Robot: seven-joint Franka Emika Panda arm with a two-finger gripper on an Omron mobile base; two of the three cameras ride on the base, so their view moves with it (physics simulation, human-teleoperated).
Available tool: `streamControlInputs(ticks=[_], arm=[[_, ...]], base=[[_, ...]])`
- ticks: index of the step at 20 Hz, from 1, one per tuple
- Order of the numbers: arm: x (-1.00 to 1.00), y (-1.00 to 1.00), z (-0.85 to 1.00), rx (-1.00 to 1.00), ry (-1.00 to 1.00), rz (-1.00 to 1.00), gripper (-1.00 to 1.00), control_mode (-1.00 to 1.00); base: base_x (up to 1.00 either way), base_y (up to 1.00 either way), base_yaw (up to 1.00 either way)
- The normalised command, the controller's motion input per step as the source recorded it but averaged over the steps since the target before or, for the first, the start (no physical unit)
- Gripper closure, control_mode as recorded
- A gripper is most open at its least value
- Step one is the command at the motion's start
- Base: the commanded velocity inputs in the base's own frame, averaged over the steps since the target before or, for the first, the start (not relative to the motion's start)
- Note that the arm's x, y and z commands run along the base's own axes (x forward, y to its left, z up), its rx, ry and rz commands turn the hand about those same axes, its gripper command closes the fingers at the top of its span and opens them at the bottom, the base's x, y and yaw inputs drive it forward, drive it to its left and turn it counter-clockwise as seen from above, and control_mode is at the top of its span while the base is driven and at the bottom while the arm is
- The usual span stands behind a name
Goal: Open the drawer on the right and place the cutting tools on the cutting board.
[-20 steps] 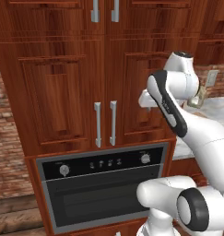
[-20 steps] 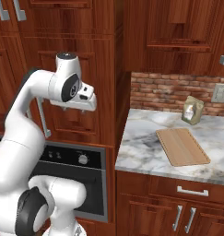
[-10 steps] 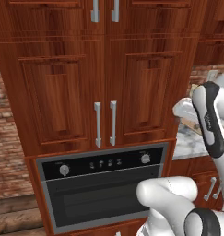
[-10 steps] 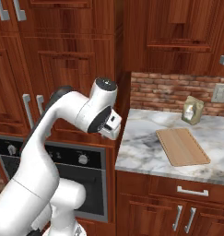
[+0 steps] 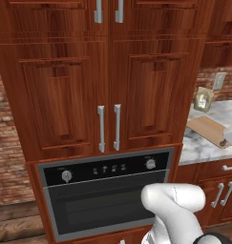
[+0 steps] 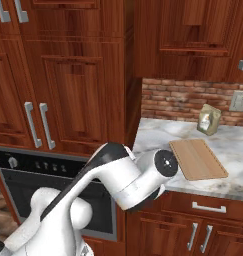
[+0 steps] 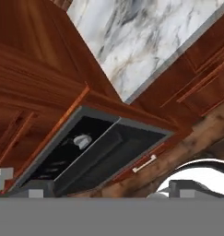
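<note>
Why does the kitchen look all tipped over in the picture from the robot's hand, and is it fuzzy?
Hand view: the camera rolls with the hand, so the marble counter slants overhead and the oven sits crooked; edges look soft and blocky. Right base view: level and sharper, even light, the cutting board plain to see. Left base view: level too.

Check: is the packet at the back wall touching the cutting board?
Apart. The right base view shows bare marble between the packet and the cutting board.

I saw a black built-in oven (image 5: 108,195) below tall cabinet doors (image 5: 105,90), a small packet (image 6: 209,119) against the brick backsplash (image 6: 178,102), and a wall outlet (image 6: 238,101).
</note>
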Motion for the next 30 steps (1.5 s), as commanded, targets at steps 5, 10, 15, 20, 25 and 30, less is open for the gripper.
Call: streamControlInputs(ticks=[5,10,15,20,25,30], arm=[[-0.42,-1.00,-0.50,0.23,0.00,-0.37,-1.00,-1.00],[-0.54,-1.00,-0.62,0.27,-0.02,-0.36,-1.00,-1.00],[-0.37,-0.99,-0.63,0.26,-0.03,-0.35,-1.00,-1.00],[-0.09,-0.76,-0.58,0.30,-0.03,-0.27,-1.00,-1.00],[0.00,-0.47,-0.61,0.24,-0.01,-0.11,-1.00,-1.00],[0.33,-0.06,-0.38,0.04,-0.05,-0.01,-1.00,-1.00]], base=[[0.00,0.00,0.00],[0.00,0.00,0.00],[0.00,0.00,0.00],[0.00,0.00,0.00],[0.00,0.00,0.00],[0.00,0.00,0.00]])
